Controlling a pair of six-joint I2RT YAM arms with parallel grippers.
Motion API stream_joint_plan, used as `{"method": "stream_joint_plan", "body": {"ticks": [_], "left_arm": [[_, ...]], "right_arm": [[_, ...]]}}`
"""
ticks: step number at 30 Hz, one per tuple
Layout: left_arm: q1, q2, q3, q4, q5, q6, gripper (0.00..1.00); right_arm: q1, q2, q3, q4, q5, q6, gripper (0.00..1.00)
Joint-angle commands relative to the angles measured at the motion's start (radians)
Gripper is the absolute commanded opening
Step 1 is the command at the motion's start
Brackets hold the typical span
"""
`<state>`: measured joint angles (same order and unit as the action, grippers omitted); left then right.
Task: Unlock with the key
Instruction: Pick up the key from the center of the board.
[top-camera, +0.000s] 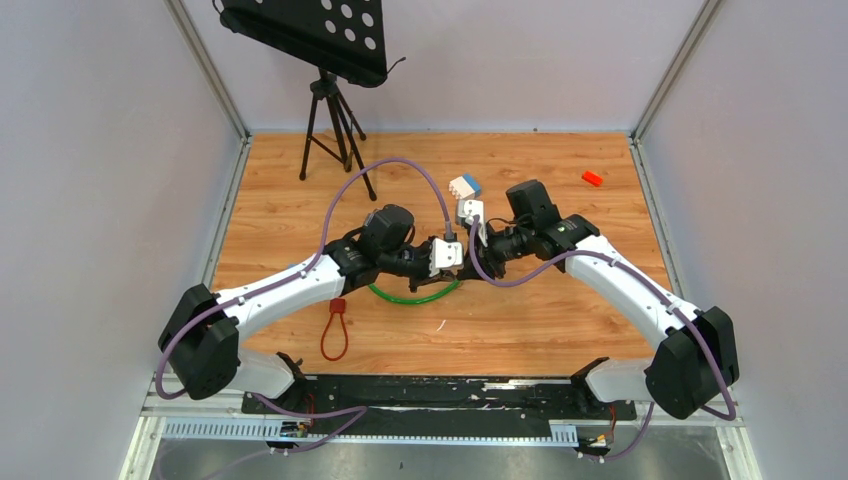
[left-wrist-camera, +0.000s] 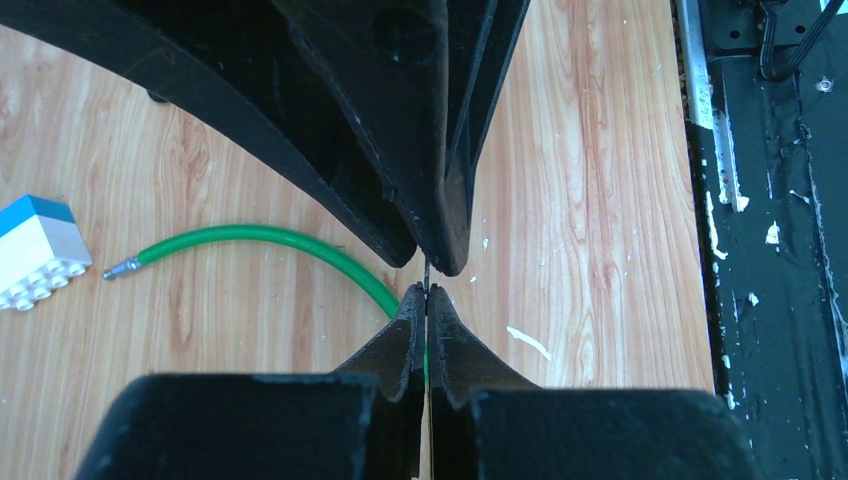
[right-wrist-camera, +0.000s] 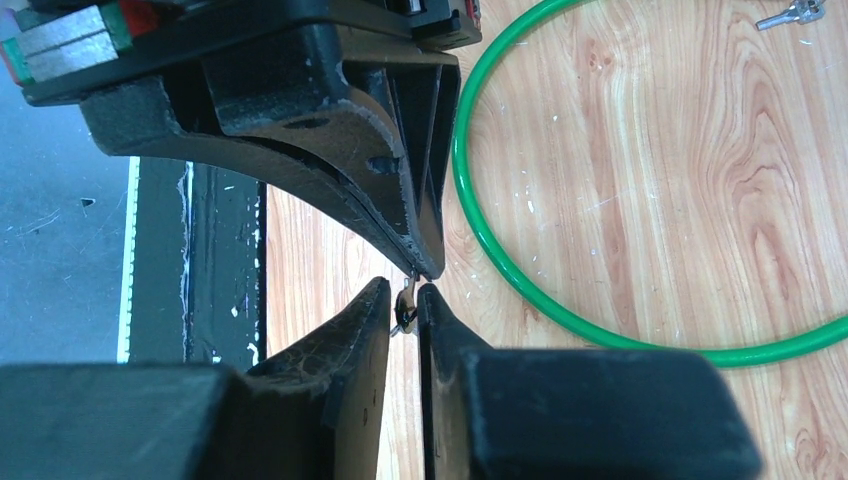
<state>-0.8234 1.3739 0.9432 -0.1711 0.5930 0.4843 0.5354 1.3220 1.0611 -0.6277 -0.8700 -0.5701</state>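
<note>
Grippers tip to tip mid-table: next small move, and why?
Likely close the right gripper. The left gripper is shut on what looks like the key, while the right fingers stand slightly apart around it, so the handover looks nearly done.

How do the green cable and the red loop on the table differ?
Shape: the green cable sweeps a wide round arc; the red loop is narrow and elongated. Place: the green cable lies mid-table; the red loop lies nearer the front edge, left of centre. Ends: the green cable has a bare metal tip; the red loop ends in a small red block. Both are thin cords lying on the wooden table.
</note>
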Motion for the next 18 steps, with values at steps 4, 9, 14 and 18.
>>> {"method": "stream_joint_plan", "body": {"ticks": [4,9,14,18], "left_arm": [[-0.002,-0.029,0.028,0.03,0.001,-0.013,0.0],[-0.002,-0.031,0.027,0.028,0.001,-0.012,0.0],[-0.002,-0.033,0.026,0.025,0.005,-0.012,0.0],[-0.002,-0.034,0.026,0.021,0.015,-0.01,0.0]], "right_arm": [[-0.002,-0.015,0.001,-0.007,-0.015,-0.027,0.2],[-0.002,-0.016,0.002,-0.007,-0.009,-0.031,0.14],[-0.003,-0.015,0.002,-0.008,0.006,-0.039,0.04],[-0.002,-0.016,0.003,-0.01,0.013,-0.044,0.0]]}}
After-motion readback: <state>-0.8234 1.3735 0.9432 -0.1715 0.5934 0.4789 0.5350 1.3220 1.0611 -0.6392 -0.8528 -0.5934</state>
